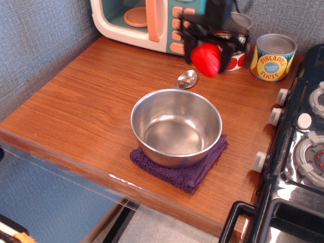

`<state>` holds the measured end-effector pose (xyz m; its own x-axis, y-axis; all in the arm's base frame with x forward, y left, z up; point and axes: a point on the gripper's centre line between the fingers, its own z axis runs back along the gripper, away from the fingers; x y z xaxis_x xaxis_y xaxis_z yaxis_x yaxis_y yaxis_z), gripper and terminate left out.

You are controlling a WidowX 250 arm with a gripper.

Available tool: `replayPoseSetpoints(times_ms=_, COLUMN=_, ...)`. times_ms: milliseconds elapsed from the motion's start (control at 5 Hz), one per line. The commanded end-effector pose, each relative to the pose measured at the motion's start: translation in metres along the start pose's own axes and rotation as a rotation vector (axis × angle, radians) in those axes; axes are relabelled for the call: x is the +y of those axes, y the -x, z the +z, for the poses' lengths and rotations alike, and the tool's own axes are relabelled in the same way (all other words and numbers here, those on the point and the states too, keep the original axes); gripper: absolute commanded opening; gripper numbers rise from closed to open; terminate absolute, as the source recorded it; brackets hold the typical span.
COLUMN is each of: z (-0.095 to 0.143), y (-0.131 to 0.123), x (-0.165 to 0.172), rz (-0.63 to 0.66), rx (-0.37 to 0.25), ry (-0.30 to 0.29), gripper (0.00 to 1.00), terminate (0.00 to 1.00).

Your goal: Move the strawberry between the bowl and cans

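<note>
My gripper [207, 53] is shut on the bright red strawberry [206, 59] and holds it in the air above the counter, behind the steel bowl [176, 126] and in front of the tomato sauce can [238, 58], which the arm largely hides. The pineapple slices can [273, 56] stands to the right, in plain view. The bowl sits on a purple cloth [178, 169] and holds nothing.
A small metal spoon [187, 79] lies just behind the bowl, below the strawberry. A toy microwave [152, 23] stands at the back. A black stove [304, 142] borders the counter on the right. The wooden counter's front edge [76, 162] runs along the left front.
</note>
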<state>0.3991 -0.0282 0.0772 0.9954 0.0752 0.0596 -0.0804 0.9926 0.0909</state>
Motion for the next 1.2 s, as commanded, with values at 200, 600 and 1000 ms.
replayPoseSetpoints(times_ms=200, z=-0.039, y=-0.016, x=-0.013, rz=0.043, rx=-0.145, ry=-0.026, gripper=0.00, terminate=0.00)
replayPoseSetpoints(times_ms=600, z=-0.022, y=-0.018, x=-0.006, rz=0.064, rx=-0.137, ry=0.076, gripper=1.00, terminate=0.00)
replayPoseSetpoints(times_ms=1000, z=0.041, y=-0.007, x=0.002, rz=0.017, rx=-0.229, ry=0.117, gripper=1.00, terminate=0.00)
